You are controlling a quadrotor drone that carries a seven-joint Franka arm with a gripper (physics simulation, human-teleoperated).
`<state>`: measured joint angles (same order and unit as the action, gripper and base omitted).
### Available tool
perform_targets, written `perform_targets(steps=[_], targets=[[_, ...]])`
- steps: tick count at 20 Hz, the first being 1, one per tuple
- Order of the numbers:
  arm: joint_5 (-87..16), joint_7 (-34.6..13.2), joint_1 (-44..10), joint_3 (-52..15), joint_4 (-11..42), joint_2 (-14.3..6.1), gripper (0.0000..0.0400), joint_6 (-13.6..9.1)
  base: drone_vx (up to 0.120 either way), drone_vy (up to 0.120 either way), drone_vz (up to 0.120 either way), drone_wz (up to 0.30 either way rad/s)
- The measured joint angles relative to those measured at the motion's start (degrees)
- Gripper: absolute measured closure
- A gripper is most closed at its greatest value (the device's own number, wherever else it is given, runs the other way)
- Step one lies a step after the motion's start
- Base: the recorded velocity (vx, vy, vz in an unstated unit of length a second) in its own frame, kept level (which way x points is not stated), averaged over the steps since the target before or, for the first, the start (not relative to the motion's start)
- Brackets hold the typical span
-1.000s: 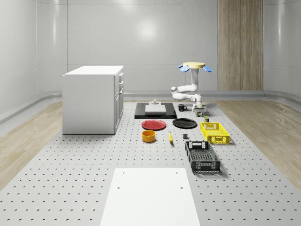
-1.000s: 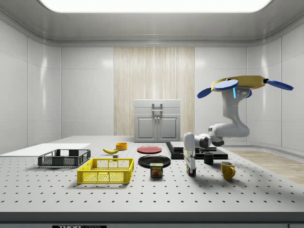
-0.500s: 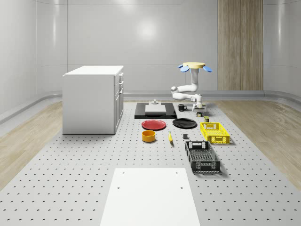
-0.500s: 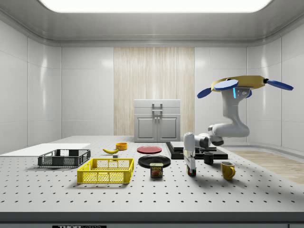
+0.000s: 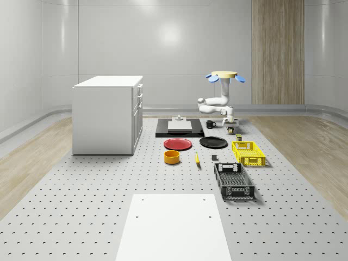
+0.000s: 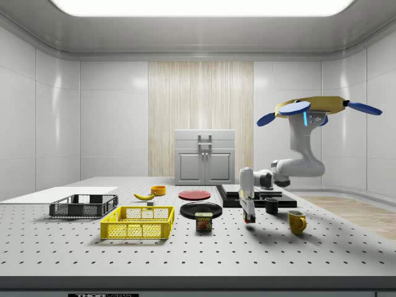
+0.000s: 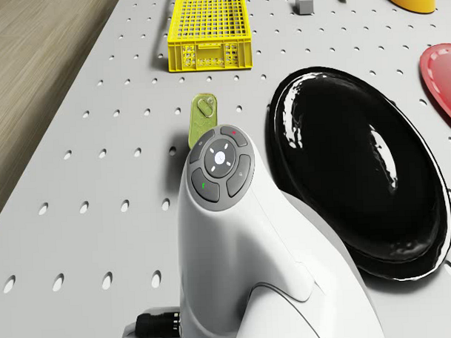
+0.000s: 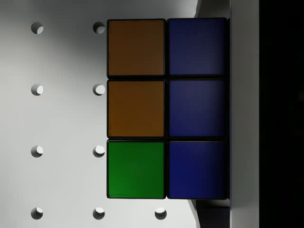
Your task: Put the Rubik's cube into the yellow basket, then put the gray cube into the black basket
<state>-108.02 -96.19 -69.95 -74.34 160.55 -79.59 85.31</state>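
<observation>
A white sheet (image 5: 174, 225) is lying at the desk's (image 5: 81, 206) near edge, as the whole-scene view has it. Beyond it, toward that view's right-hand edge, the black basket (image 5: 234, 181) is sitting lengthwise. The yellow basket (image 5: 248, 153) is standing just past it, closer to the same edge. Level with the yellow basket, toward the middle of the desk, the gray cube (image 5: 214, 158), a banana (image 5: 197, 158) and an orange bowl (image 5: 172, 157) are lying in a row, all apart from one another.

Farther on, a red plate (image 5: 178, 144) and a black plate (image 5: 213, 142) are sitting side by side. A Spam can (image 6: 203, 221) is standing between the black plate and the yellow basket.

Just past the can, the claw (image 6: 249, 216) is pointing straight down and gripping the Rubik's cube (image 8: 166, 109). In the side view the cube is hanging a little above the desk, with its shadow on the surface below. In the wrist view a finger (image 8: 244, 114) is pressing against the cube's blue side, next to two orange squares and a green one.

A yellow mug (image 6: 296, 221) and a black mug (image 6: 271, 205) are standing near the claw. Behind them a black mat (image 5: 179, 130) is lying toward the far edge, and a white cabinet (image 5: 107, 114) is standing toward the far left corner in the whole-scene view.

The drone (image 5: 224, 76) is hovering high over the desk's far end, beyond the claw, with its white arm (image 7: 228, 250) bending down and forward.
</observation>
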Motion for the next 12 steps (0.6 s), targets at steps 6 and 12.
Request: perform_targets(steps=[6,12], targets=[[2.2,-0.4,-0.3,-2.1,0.3,-0.7,0.0075,-0.1,0.0,0.0,0.12,0.0],[3.2,-0.7,-0.5,-2.8,0.4,-1.6,0.0075,0.5,0.0,0.087,0.073,0.0]])
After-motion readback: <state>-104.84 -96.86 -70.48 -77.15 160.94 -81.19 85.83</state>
